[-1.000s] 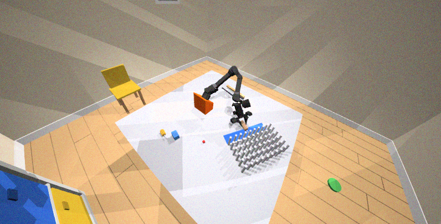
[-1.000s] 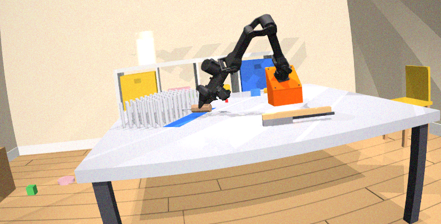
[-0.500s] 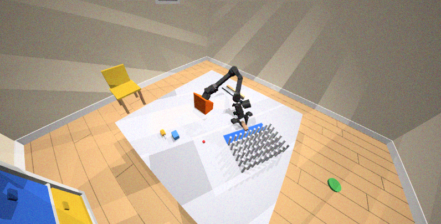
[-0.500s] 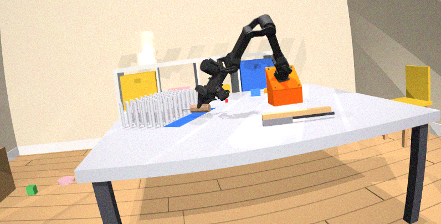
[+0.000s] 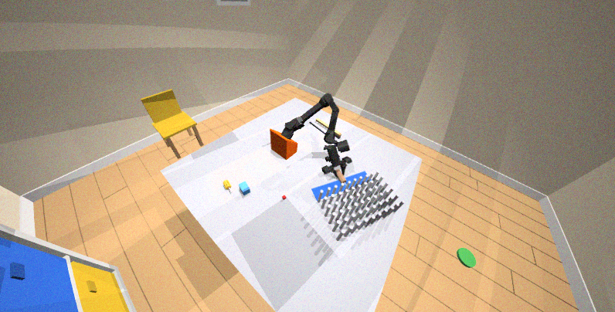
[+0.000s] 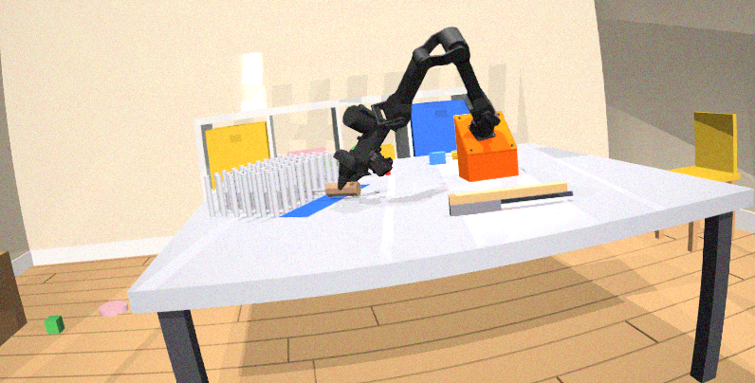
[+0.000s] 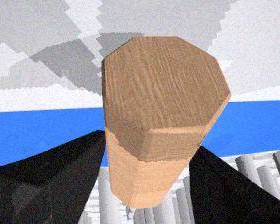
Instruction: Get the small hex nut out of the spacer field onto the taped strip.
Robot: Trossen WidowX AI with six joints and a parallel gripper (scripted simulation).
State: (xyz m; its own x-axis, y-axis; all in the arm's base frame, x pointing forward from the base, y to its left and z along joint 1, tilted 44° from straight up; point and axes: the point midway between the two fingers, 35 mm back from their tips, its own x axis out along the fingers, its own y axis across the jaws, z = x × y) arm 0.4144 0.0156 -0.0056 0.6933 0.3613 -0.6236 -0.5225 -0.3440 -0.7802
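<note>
My gripper (image 5: 340, 172) (image 6: 341, 185) (image 7: 148, 147) is shut on the wooden handle (image 5: 341, 177) (image 6: 353, 189) (image 7: 166, 85) of a tool. The handle lies roughly level, low over the blue taped strip (image 5: 317, 192) (image 6: 306, 209) (image 7: 31, 131), its far end pointing at the spacers. A thin shaft shows faintly beyond the handle in the exterior view; its tip is hidden among the spacers. The grey metal spacers (image 5: 359, 204) (image 6: 264, 190) (image 7: 248, 167) stand upright in rows beyond the strip. I cannot make out the hex nut in any view.
A tool with a long wooden bar (image 6: 517, 190) and a dark rod (image 6: 557, 195) lie near the orange arm base (image 5: 281, 145) (image 6: 488, 165). A blue block (image 5: 244, 188) (image 6: 436, 157), a small yellow object (image 5: 226, 184) and a small red cube (image 5: 283, 197) sit on the table's other side.
</note>
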